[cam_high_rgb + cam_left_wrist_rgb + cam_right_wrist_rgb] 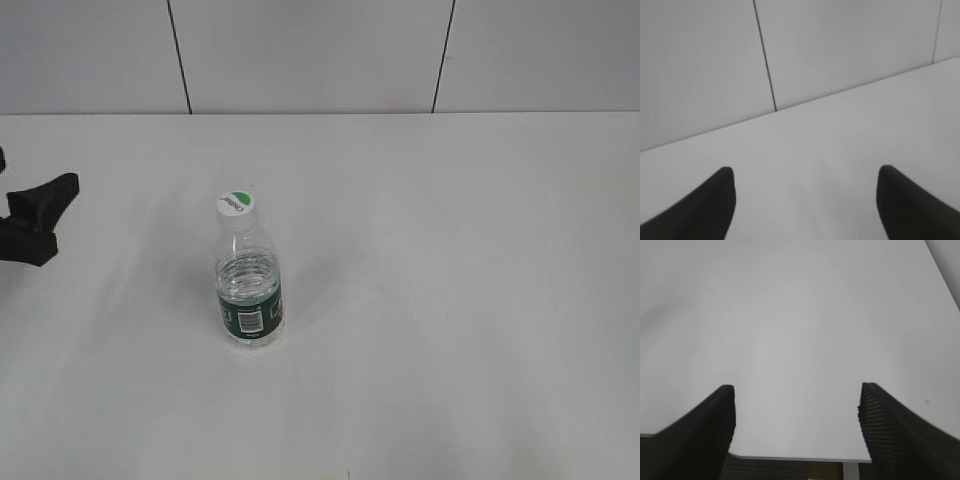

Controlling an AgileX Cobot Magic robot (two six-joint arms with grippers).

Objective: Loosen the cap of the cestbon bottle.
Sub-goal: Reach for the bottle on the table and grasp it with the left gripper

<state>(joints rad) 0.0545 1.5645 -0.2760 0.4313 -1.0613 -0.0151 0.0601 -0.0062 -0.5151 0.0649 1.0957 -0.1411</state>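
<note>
Clear ribbed cestbon bottle (249, 290) with dark green label band stands upright left of centre on the matte white table (450, 300), round white cap (237, 204) screwed on, while left gripper (805, 200) and right gripper (796, 420), black with ridged pads, are both spread wide, holding nothing.

White table (450, 300), upright cestbon bottle (248, 290)
</note>
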